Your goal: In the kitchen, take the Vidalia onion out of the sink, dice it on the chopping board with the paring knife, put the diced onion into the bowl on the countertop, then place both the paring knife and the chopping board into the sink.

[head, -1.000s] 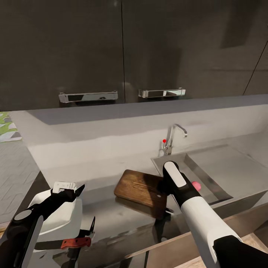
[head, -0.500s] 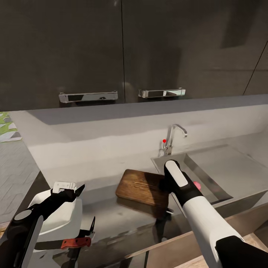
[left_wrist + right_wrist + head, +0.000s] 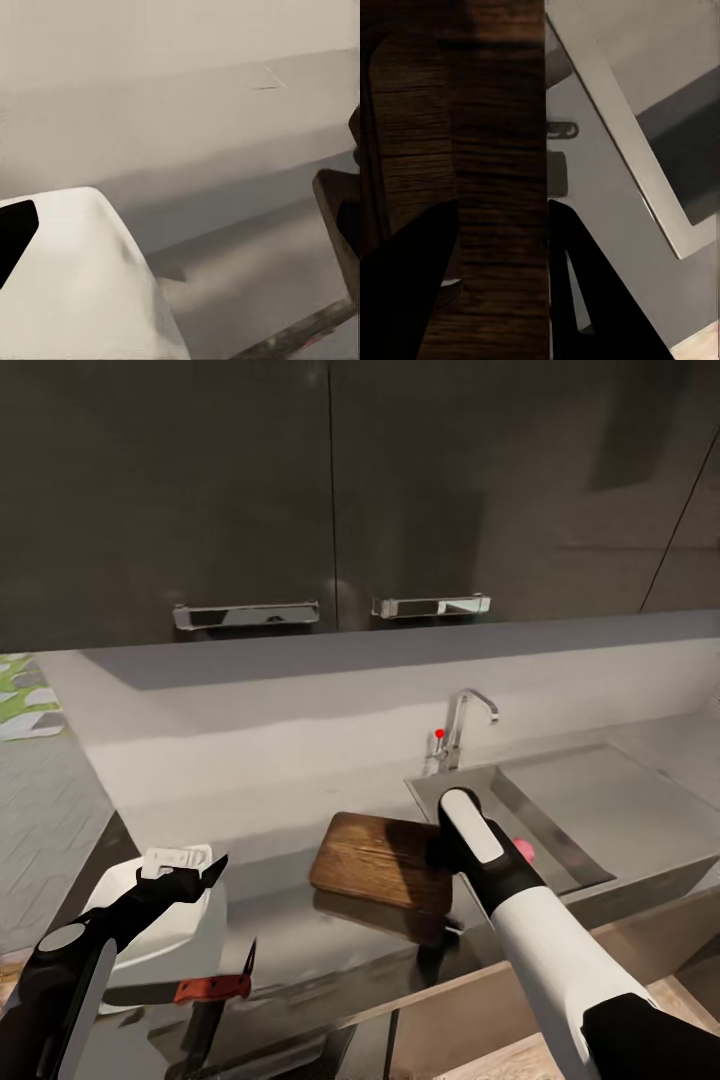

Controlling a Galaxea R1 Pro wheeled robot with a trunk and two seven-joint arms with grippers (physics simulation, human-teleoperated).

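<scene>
Jaws: my right gripper (image 3: 502, 292) straddles the chopping board's (image 3: 375, 860) edge, one finger on each side, seemingly clamped; my left gripper (image 3: 195, 880) hangs empty and parted above the bowl (image 3: 130, 880).
Progress: onion undiced, everything left.
Vidalia onion (image 3: 522, 849): in the sink (image 3: 600, 800), at three o'clock from my right wrist.
Paring knife (image 3: 180, 991): on the countertop (image 3: 300, 940), at six o'clock from the bowl.

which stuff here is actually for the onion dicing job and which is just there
For the job:
- Vidalia onion, in the sink
- chopping board, right tool at its edge
- paring knife
- bowl, beneath the left tool
- countertop

Just there:
- faucet
- wall cabinets with chrome handles
</scene>
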